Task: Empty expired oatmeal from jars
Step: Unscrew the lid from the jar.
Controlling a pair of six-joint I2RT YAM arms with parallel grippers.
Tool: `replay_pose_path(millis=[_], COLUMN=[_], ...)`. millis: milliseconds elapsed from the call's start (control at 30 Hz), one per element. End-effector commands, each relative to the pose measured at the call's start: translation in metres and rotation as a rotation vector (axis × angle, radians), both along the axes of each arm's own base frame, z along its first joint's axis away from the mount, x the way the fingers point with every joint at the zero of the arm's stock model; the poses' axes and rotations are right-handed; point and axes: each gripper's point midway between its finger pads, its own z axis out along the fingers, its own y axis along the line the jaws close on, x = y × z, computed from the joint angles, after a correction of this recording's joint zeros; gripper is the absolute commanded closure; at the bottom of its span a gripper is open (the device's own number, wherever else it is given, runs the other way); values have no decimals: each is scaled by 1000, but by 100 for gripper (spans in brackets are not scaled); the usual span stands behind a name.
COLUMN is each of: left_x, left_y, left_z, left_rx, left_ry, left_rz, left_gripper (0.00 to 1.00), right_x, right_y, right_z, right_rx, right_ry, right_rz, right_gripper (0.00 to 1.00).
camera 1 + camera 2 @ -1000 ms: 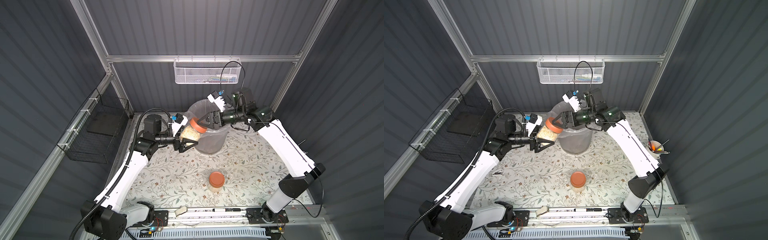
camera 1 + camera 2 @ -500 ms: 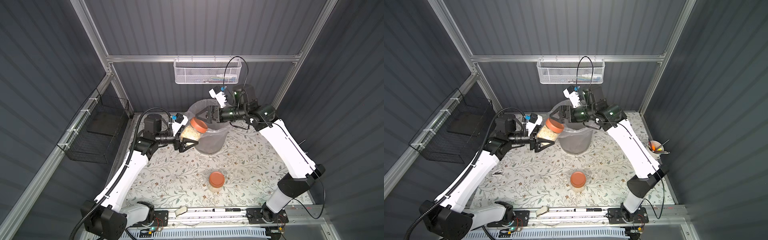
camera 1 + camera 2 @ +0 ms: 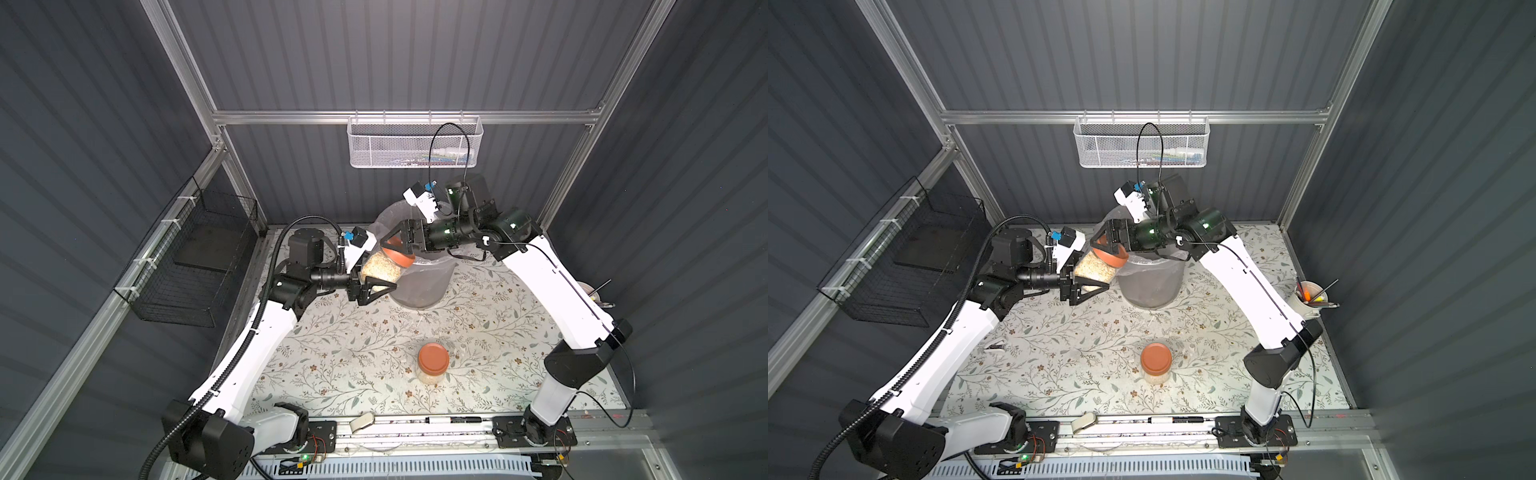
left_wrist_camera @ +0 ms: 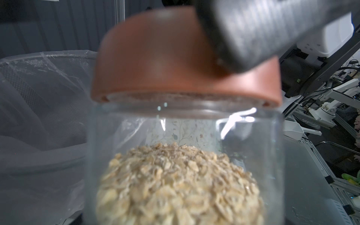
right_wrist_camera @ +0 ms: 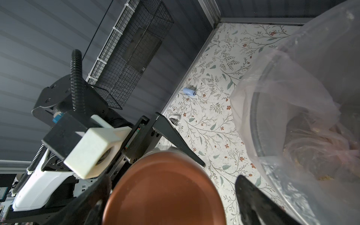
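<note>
Left end effector (image 3: 376, 275) holds oatmeal jar (image 3: 381, 264); marker (image 3: 451, 420) print seemingly illegible

Terracotta lid (image 3: 398, 258) — beige oatmeal (image 3: 379, 267) (leafy floral table (image 3: 353, 345))

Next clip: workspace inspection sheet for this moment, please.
Surface: floral cover; spills too small to tell.
Job's things: held jar tilted toward the lined bin, oatmeal inside, lid on; second jar upright, lidded, near the front.
Clutter: cup of pens at the edge; marker on the front rail; small blue item on the cover.
Tools: left tool shut on the held jar; right tool open, jaws straddling the lid.
Cables: black loop above the right arm; corrugated conduit along the left arm.
Surroundings: white mesh basket on the back wall; black wire basket on a side wall.
</note>
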Motion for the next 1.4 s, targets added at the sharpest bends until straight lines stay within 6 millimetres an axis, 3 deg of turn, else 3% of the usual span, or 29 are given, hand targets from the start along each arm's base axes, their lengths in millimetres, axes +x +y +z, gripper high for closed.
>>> replay_pose_path(millis=[0, 133, 300, 433, 800, 1033, 1200, 1367], left_x=[-7, -6, -6, -5, -7, -8, -10, -12], left_y=[-3, -2, -2, -2, -2, -2, -3, -3], left_z=[35, 33, 32, 32, 35, 36, 38, 43], left_rx=[-49, -44, -44, -45, -53, -55, -66, -77], left_ry=[-129, -126, -129, -126, -137, -144, -140, -144], left_rz=[-46, -41, -40, -40, -43, -45, -62, -75], left_gripper=[100, 100, 100, 100, 100, 100, 100, 100], right_x=[1, -1, -11, -20, -14, -22, -40, -45], right_y=[0, -3, -6, -10, -11, -10, -15, -20], right_z=[-4, -3, 0, -3, -12, -9, -13, -21], right_rx=[-27, -43, -42, -50, -27, -18, -53, -73], right_ry=[-1, -17, -34, -26, 32, -1, -155, -259], right_rz=[-8, 1, 52, 89, 77, 138, 295, 398], right_gripper=[9, 25, 33, 2, 1, 26, 29, 33])
